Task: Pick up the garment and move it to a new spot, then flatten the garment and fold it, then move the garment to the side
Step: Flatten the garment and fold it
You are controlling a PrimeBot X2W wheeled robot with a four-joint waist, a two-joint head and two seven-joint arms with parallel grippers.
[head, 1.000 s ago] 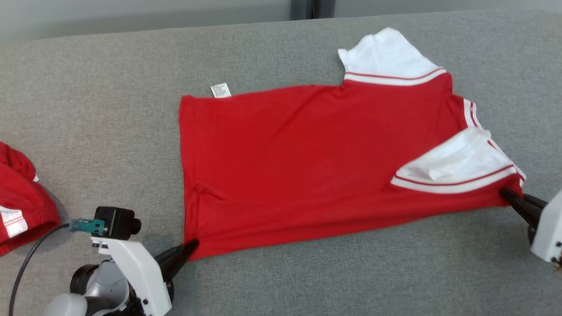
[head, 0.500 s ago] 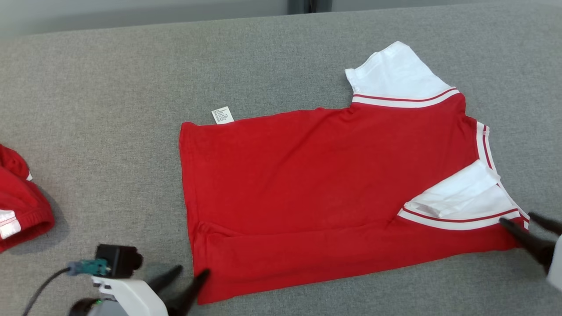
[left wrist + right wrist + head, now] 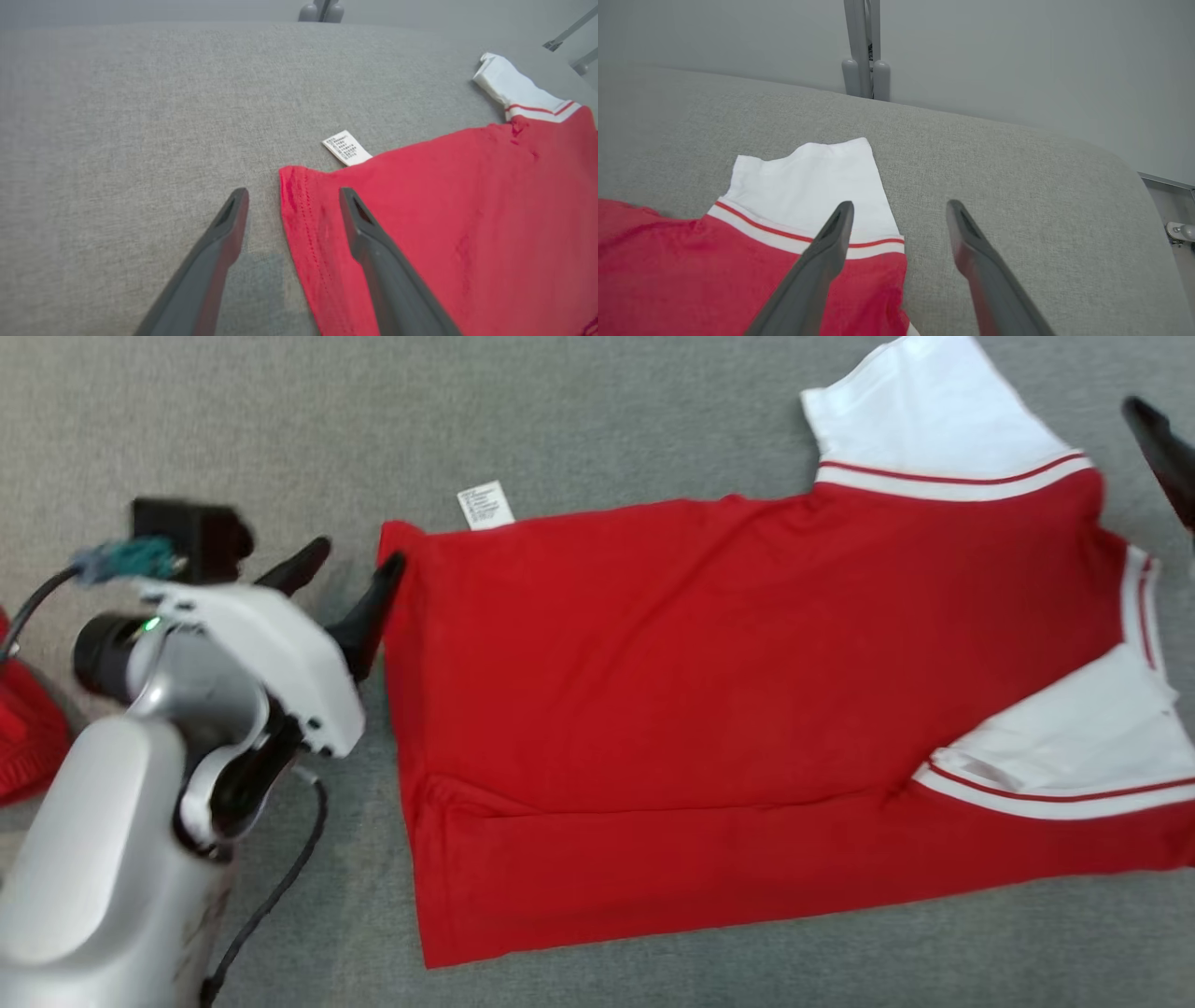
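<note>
A crumpled red cloth (image 3: 28, 747) lies on the grey fabric surface (image 3: 653, 420), far left.

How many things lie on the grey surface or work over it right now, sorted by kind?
Garments: 2, the spread red shirt and a bunched red garment at the head view's left edge
Care label: 1
Pincers: 2, left pincer and right pincer, both open
Total: 5
</note>
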